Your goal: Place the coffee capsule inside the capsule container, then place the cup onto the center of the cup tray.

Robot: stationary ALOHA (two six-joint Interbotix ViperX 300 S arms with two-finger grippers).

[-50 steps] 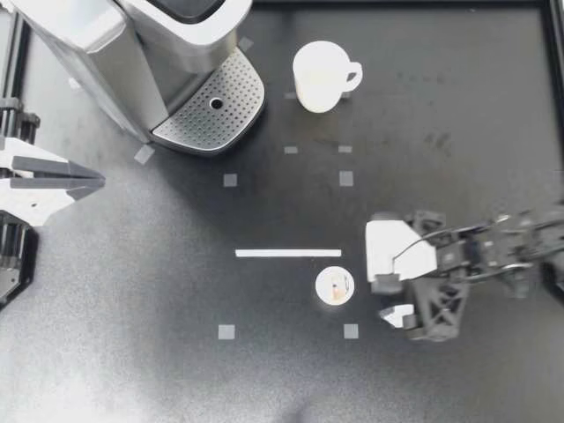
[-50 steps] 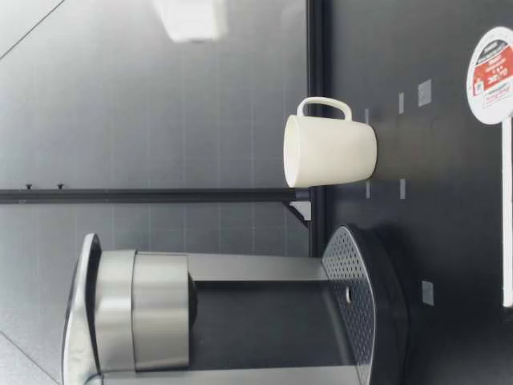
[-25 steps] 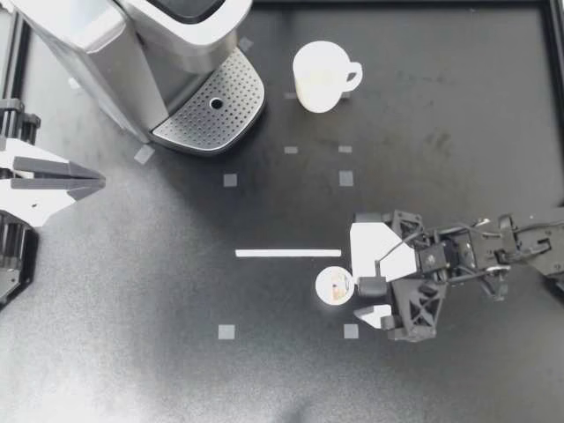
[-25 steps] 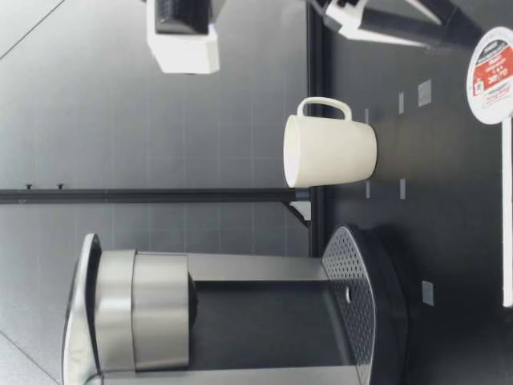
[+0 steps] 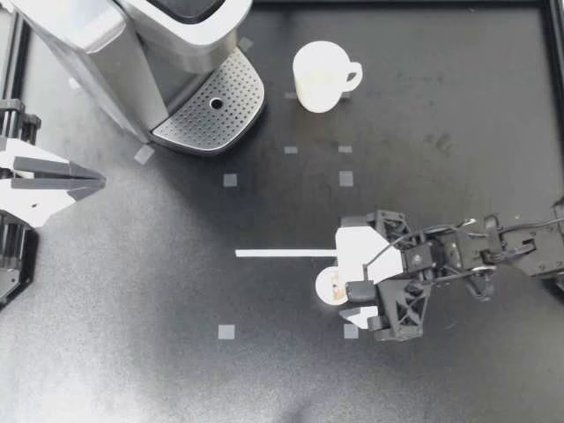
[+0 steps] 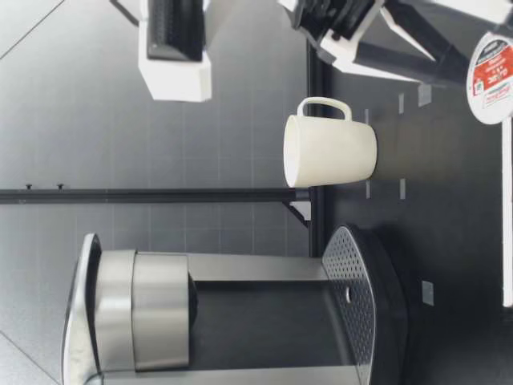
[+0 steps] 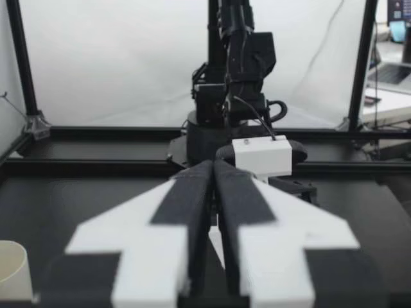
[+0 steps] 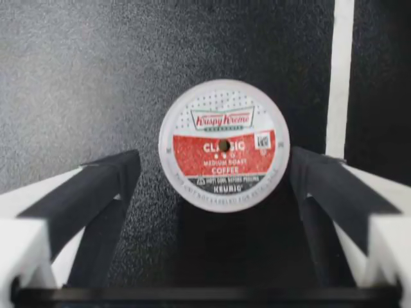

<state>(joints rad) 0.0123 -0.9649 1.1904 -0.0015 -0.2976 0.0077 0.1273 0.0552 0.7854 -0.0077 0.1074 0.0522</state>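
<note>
My right gripper (image 5: pixel 355 301) has its fingers (image 8: pixel 96 186) spread either side of the coffee capsule (image 5: pixel 331 285), lid-up on the tabletop (image 5: pixel 132 291), seemingly touching neither; left gripper (image 5: pixel 95 181) well apart, fingers pressed together; right arm nearer.

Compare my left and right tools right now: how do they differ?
The left tool is shut; the right tool is open. The left tool sits by the edge of the table with nothing between its fingers; the right tool has the coffee capsule between its fingers, both clear of it. Shared: neither grips anything.
</note>
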